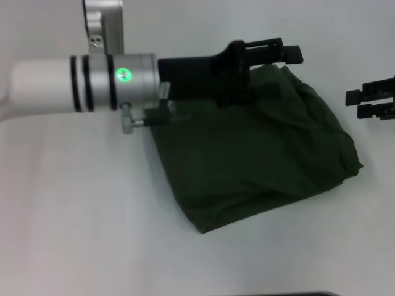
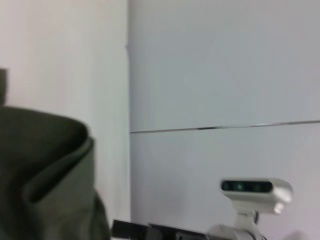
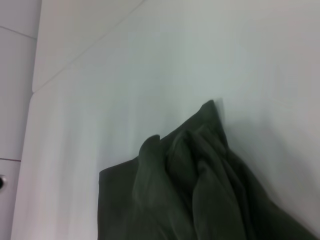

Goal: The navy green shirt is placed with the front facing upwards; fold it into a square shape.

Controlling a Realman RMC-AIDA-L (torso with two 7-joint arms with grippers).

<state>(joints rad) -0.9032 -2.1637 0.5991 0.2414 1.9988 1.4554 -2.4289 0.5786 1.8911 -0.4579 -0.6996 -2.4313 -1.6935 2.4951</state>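
The navy green shirt (image 1: 259,157) lies on the white counter (image 1: 80,216) as a compact, roughly four-sided bundle, already doubled over several times, with loose layered folds along its far and right edges. No lettering shows on the upper face.

The left end effector (image 1: 281,52) reaches in from the left across the middle of the scene, its black body lying over the far left part of the shirt and its fingertips at the far edge of the cloth. From the head view its fingers look parted above that edge, and they are not pinching fabric. A green light glows on the silver wrist ring behind it. In the left wrist view a raised fold of the shirt (image 2: 45,175) sits close beneath the end effector.

The right end effector (image 1: 373,98) sits well to the right of the shirt, apart from the cloth, with its two black fingers parted and nothing between them. The right wrist view shows the rumpled near corner of the shirt (image 3: 200,190) bunched into a peak on the counter (image 3: 150,65).
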